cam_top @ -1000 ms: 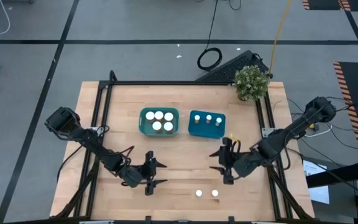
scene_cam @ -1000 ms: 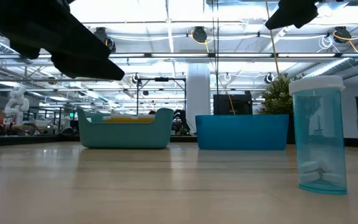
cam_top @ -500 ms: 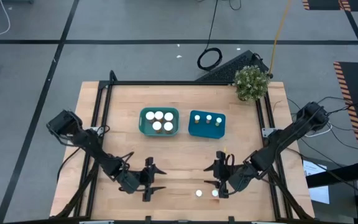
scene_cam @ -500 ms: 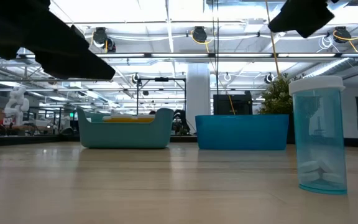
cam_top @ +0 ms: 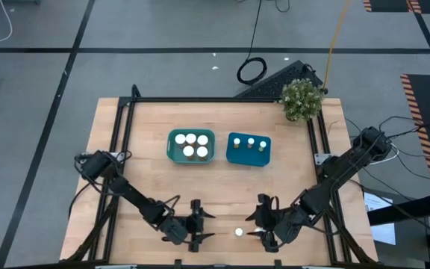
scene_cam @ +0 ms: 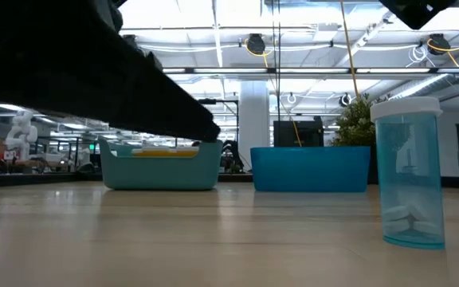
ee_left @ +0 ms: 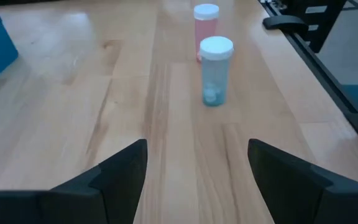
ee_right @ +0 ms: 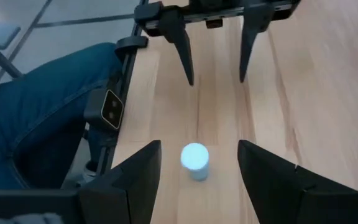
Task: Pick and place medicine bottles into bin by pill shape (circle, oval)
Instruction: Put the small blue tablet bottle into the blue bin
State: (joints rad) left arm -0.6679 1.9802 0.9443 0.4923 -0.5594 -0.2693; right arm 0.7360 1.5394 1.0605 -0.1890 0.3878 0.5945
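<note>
Wooden table (cam_top: 148, 187) in a black frame, grey floor all round, big workshop hall behind it in the low view.

Quick count, big to small:
- Two dark arms, both reaching down to the front edge. Left gripper (cam_top: 209, 226) and right gripper (cam_top: 252, 226) facing each other there, each with fingers spread wide and gripping nothing.
- Two bins side by side mid-table: teal bin (cam_top: 171, 146) to the left, blue bin (cam_top: 231, 152) to the right.
- One plant (cam_top: 302, 99) at the far right corner.
- Ten bottles (cam_top: 190, 137) in total. Five bigger white caps in the teal bin, three small ones in the blue bin, two loose near the front edge.

About the loose pair: blue bottle (ee_left: 215, 71) upright, a few white pills at the bottom, standing between the two grippers and touched by neither. Pink bottle (ee_left: 206, 31) just behind it from the left wrist, also upright. From above only one white cap fully on show, the other partly hidden under the right gripper. Also a leg in jeans (ee_right: 42, 106) beside the table in the right wrist view.

Compared with half a second back: both grippers closer to the front edge and closer together. Two loose caps visible from above then, one and part of the other now. Left arm far bigger and lower in the low view. Bins, plant and binned bottles same as before.
</note>
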